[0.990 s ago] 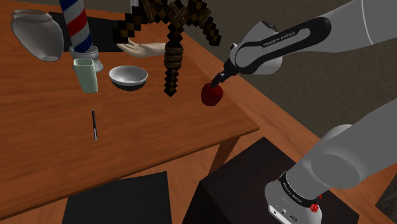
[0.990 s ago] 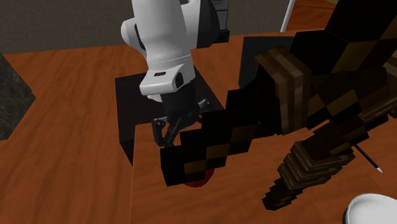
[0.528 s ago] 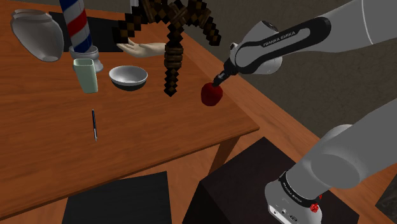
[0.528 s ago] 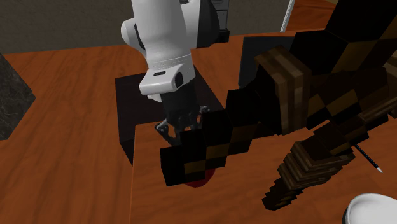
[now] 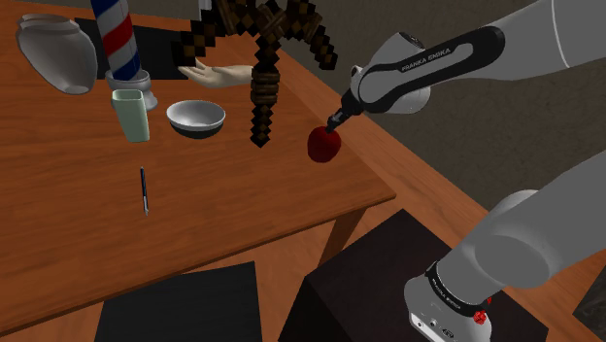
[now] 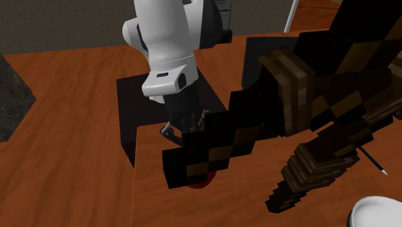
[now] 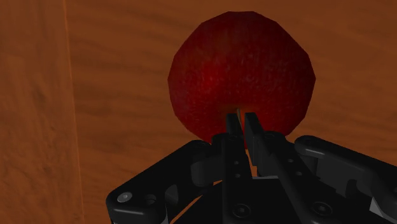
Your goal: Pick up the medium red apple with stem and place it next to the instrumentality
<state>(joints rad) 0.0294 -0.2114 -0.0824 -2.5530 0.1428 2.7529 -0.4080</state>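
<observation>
One red apple point(image 5: 323, 145), near the blocky brown pickaxe point(image 5: 260, 97), off its handle end toward the shoulder view's right; one black gripper point(image 7: 242, 124), fingers pinched onto the apple's stem.

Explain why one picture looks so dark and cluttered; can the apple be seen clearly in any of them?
Second exterior view: the blocky pickaxe looms near the camera, dark, hiding the apple except a red sliver. Wrist view: apple plain, dim dark red. Shoulder view: brighter, apple unobstructed.
</observation>
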